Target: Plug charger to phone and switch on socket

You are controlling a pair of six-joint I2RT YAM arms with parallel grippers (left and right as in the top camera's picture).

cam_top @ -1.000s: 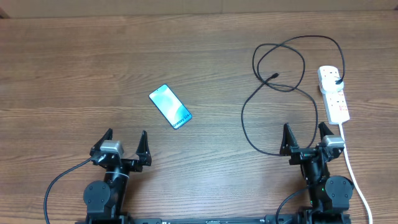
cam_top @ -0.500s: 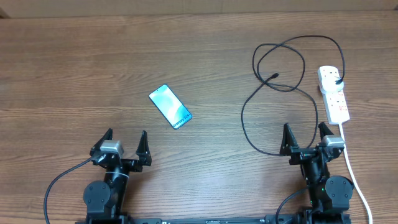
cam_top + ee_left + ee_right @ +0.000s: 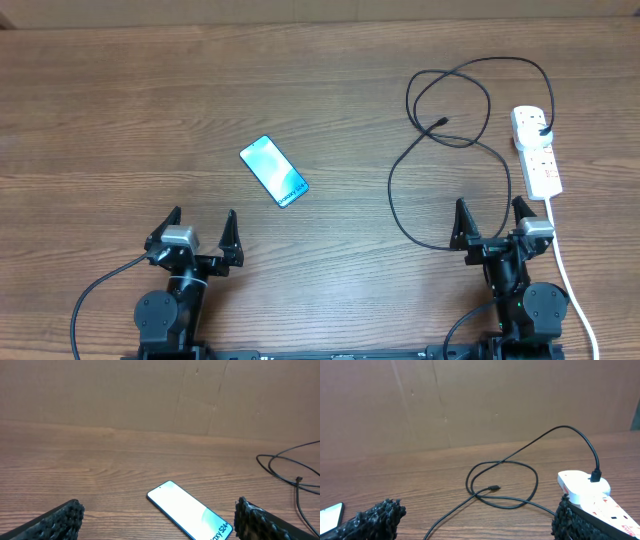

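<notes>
The phone (image 3: 273, 170) lies flat on the wooden table, screen up, left of centre; it also shows in the left wrist view (image 3: 190, 510). The black charger cable (image 3: 440, 150) loops at the right, its small tip (image 3: 443, 122) loose on the table and its plug (image 3: 543, 130) in the white socket strip (image 3: 537, 152). The tip (image 3: 494, 488) and strip (image 3: 585, 487) show in the right wrist view. My left gripper (image 3: 195, 232) is open and empty near the front edge, short of the phone. My right gripper (image 3: 490, 222) is open and empty, beside the strip's near end.
The strip's thick white cord (image 3: 565, 270) runs toward the front right edge past my right arm. A brown cardboard wall (image 3: 160, 395) stands behind the table.
</notes>
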